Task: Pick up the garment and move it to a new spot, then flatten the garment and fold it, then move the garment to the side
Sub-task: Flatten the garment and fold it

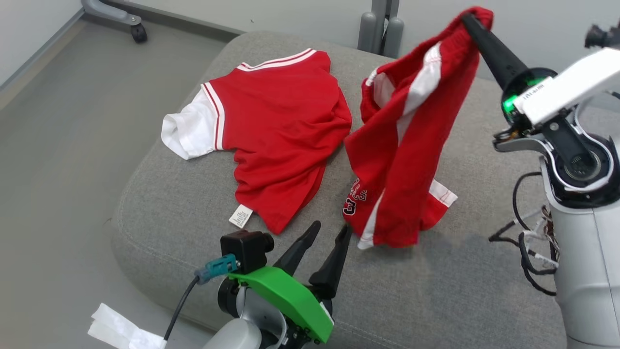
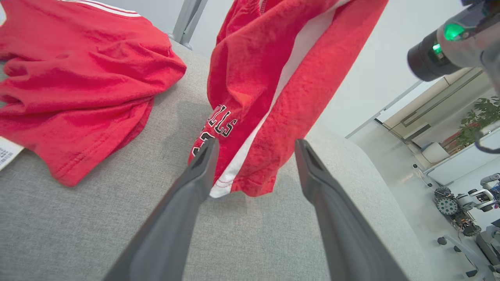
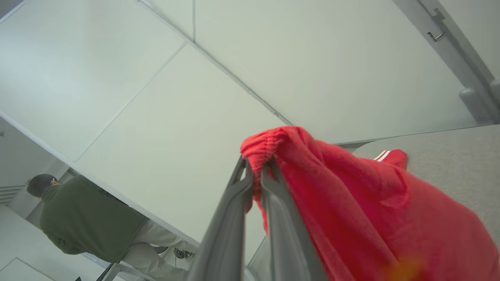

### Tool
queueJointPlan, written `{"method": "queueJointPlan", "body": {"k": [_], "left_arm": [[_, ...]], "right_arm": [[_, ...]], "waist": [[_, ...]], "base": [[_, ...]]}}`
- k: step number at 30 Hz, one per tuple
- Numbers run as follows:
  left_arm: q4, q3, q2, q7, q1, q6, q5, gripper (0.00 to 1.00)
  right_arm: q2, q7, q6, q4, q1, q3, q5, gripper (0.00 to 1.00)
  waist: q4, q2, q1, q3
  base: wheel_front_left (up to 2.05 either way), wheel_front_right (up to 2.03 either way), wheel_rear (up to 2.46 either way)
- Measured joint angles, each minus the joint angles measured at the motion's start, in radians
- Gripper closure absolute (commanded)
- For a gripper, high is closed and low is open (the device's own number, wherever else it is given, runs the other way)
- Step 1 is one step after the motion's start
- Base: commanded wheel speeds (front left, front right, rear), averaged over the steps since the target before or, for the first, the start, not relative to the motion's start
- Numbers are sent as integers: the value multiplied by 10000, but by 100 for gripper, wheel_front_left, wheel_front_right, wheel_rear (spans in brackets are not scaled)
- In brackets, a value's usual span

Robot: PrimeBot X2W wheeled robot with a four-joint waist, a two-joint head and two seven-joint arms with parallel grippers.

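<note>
One pair of shorts (image 1: 416,155) lettered "LLS", red shirt (image 1: 283,121), illegible tag (image 1: 240,216)

The tips of the right pincer (image 1: 468,20) are buried in the waistband of the red shorts (image 1: 407,145), at one o'clock in the head view. The black lettering (image 1: 356,196) is half folded out of sight, and the print on the jersey label (image 1: 240,216) is too small to read.

Peering between the splayed left gripper (image 2: 256,146) at red shorts (image 2: 269,78) dangling over the grey cushion (image 2: 97,222), beside a red jersey (image 2: 78,82).
</note>
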Motion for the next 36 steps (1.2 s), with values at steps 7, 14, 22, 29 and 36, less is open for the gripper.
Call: {"method": "queueJointPlan", "body": {"k": [7, 14, 22, 29, 36], "left_arm": [[-31, 94, 290, 82, 512, 13, 2, 0], [-362, -159, 326, 399, 528, 13, 13, 0], [-660, -194, 328, 568, 523, 33, 111, 0], [-686, -52, 506, 577, 519, 44, 263, 0], [-612, -142, 489, 675, 477, 44, 474, 0]], "right_arm": [[-151, -888, 2, 840, 2098, -2197, 196, 100], [84, -1728, 4, 1741, 4387, -4266, 161, 100], [696, -2245, 4, 1871, 4904, -4692, 909, 100], [675, -2541, 4, 1929, 4753, -4577, 851, 100], [604, -2959, 4, 1870, 4754, -4370, 192, 0]], "waist": [[-314, 0, 0, -255], [-1140, 0, 0, -134], [-2271, 0, 0, 338], [-3153, 0, 0, 782], [-3607, 0, 0, 1242]], "base": [[0, 0, 0], [0, 0, 0], [0, 0, 0], [0, 0, 0], [0, 0, 0]]}}
